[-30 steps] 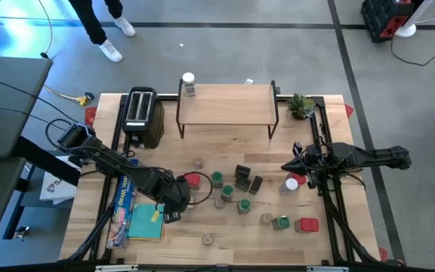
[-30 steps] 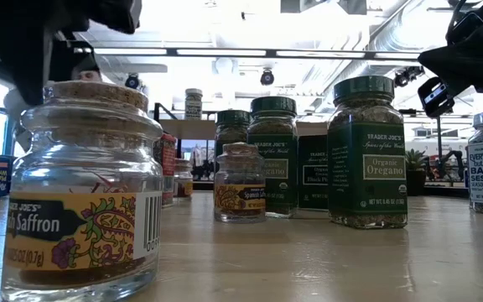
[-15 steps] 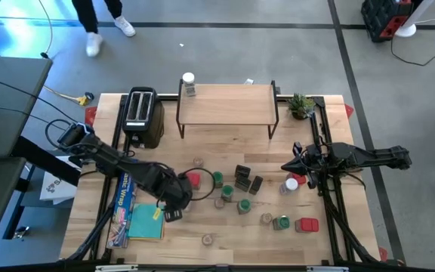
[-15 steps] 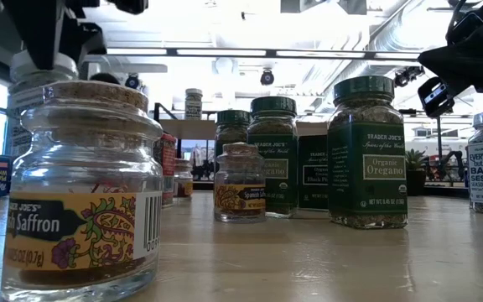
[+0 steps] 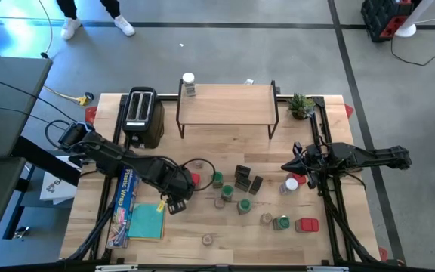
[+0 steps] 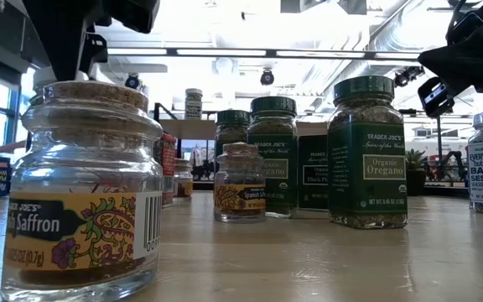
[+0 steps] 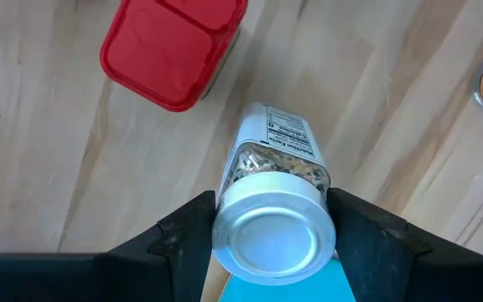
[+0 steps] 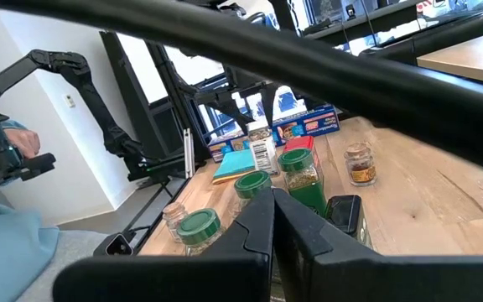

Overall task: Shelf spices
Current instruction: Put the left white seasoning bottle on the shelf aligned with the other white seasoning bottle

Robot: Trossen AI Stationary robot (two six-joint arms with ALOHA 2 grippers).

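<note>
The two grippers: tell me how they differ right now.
The left gripper has its jaws closed around a white-lidded jar; the right gripper holds nothing, its jaws shut together. In the high view the left gripper is beside the teal cloth, the right gripper near the table's right edge. Both are dark, two-fingered.

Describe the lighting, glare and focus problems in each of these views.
Low view: ceiling lights blow out the background, and the close saffron jar looms large. Left wrist view: evenly lit, the left tool clamping a white-lidded jar near a red tin. Right wrist view: a blurred dark bar crosses the top. High view: even light, a bright patch top left.
</note>
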